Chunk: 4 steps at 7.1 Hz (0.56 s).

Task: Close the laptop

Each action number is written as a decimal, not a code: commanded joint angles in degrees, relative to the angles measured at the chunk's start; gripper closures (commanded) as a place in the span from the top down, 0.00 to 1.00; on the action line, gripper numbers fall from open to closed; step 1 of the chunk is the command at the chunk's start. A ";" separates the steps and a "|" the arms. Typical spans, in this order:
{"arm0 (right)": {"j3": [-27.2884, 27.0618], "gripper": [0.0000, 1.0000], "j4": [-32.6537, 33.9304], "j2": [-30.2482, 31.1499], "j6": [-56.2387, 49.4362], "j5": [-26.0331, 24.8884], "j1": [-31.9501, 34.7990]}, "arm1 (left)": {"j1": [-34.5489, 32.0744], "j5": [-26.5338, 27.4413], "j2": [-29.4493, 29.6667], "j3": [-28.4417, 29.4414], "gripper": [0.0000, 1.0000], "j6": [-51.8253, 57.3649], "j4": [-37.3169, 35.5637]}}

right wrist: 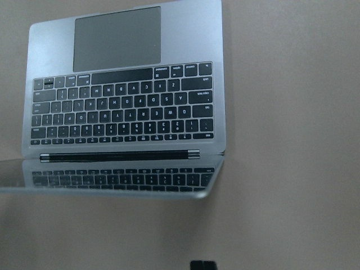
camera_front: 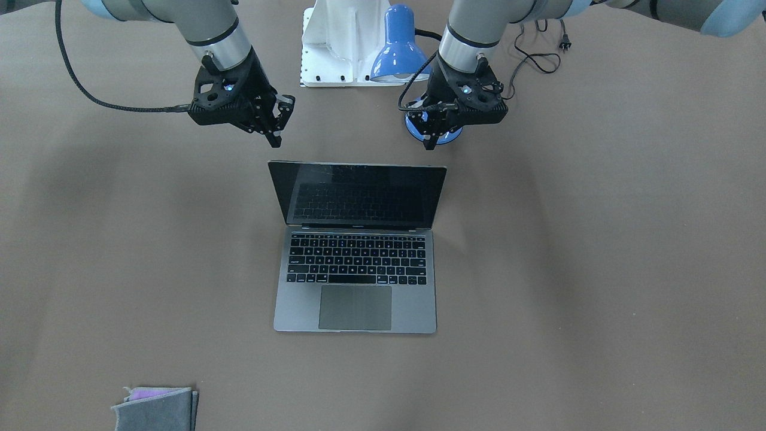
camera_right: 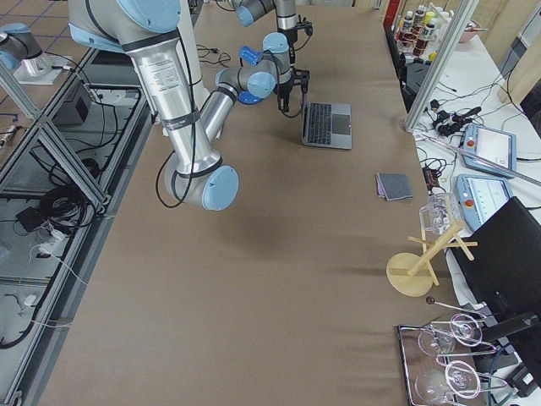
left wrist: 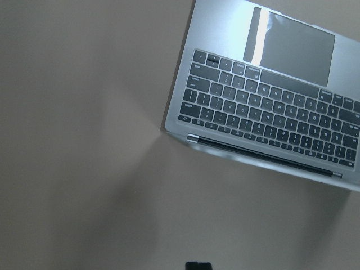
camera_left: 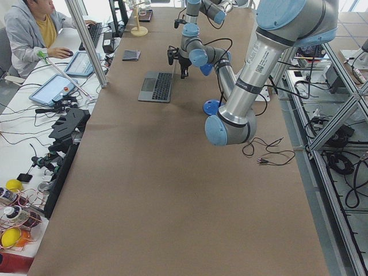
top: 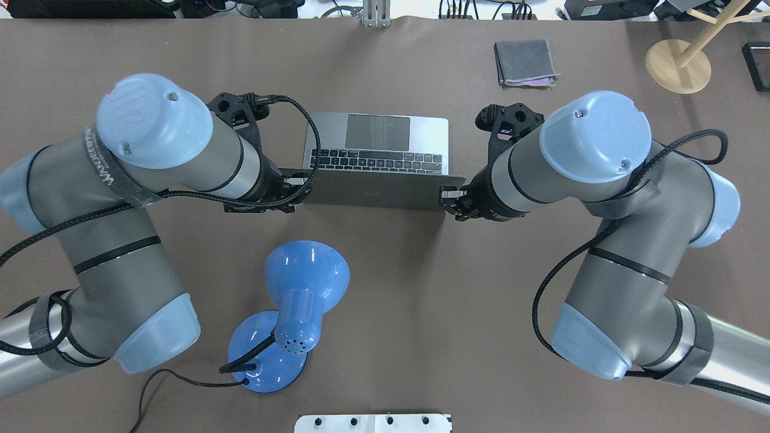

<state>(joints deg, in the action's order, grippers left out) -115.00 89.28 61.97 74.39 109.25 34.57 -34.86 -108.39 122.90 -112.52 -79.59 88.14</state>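
The space-grey laptop (camera_front: 356,302) lies open in the middle of the table, its black screen (camera_front: 359,194) upright and its lid (top: 379,191) facing the robot. My left gripper (camera_front: 429,142) hangs above the table just behind the lid's corner on my left (top: 299,180). My right gripper (camera_front: 275,139) hangs behind the other corner (top: 446,195). Neither touches the laptop. Each wrist view shows the keyboard from above (left wrist: 270,112) (right wrist: 129,107) and a single dark fingertip block at the bottom centre, so both grippers look shut and empty.
A blue desk lamp (top: 301,288) stands close behind my left gripper, its base (camera_front: 449,136) well behind the fingers and its cord trailing on the table. A folded grey cloth (camera_front: 157,407) lies at the far edge. A wooden stand (top: 678,65) is at the far right.
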 commanded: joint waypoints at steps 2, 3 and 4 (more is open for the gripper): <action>5.64 0.00 -0.16 -4.30 -0.21 -0.35 3.03 | -0.21 3.08 0.93 4.40 0.00 1.01 5.45; 9.93 0.00 -0.25 -7.18 -0.30 -0.26 4.70 | -1.60 3.53 1.72 6.42 0.00 1.54 6.60; 12.41 0.00 -0.68 -8.95 0.14 -0.18 5.58 | -3.01 3.62 2.86 8.35 0.00 2.33 7.31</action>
<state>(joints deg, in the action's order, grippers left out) -106.15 88.95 55.51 74.21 108.98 38.79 -36.38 -105.19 124.62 -106.47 -78.12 94.29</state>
